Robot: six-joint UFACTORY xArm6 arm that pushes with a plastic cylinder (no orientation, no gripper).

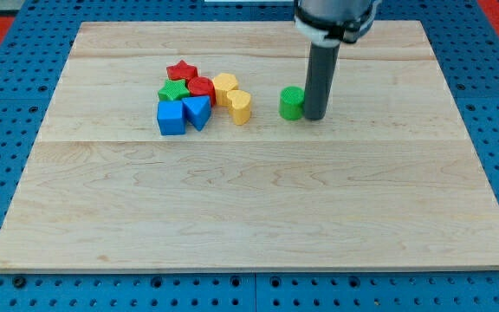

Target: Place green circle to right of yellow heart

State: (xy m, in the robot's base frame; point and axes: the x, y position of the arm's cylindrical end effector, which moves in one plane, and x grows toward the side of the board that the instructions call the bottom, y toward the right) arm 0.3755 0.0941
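1. Blue perforated base plate (pixel 7 173), metal-looking, with a regular grid of holes; it shows on all sides of the board. Red patches sit at the view's top corners. No writing legible.
2. Pale wooden board (pixel 249 208), rectangular, made of joined planks with visible grain; it carries every block. No brand or label can be read on it.
3. Dark straight rod (pixel 321 78), hanging from a grey housing with a white collar at the view's top. My tip (pixel 314 116) rests on the board just to the view's right of the green circle, touching it or nearly so; I cannot tell which. The rod has no jaws, so nothing is grasped or clenched.
4. Blue cube block (pixel 171 118), at the cluster's lower left.
5. Blue triangle block (pixel 197 112), touching the cube's right side.
6. Yellow heart block (pixel 240 106), at the cluster's right edge.
7. Second yellow block (pixel 224 87), shape unclear, just above and left of the heart.
8. Red round-looking block (pixel 201 87), mid-cluster.
9. Red star block (pixel 181 70), topmost.
10. Green block (pixel 172 91), shape unclear, beside the star.
11. Green circle block (pixel 291 102), a small cylinder standing alone, to the view's right of the yellow heart with a clear gap between them.
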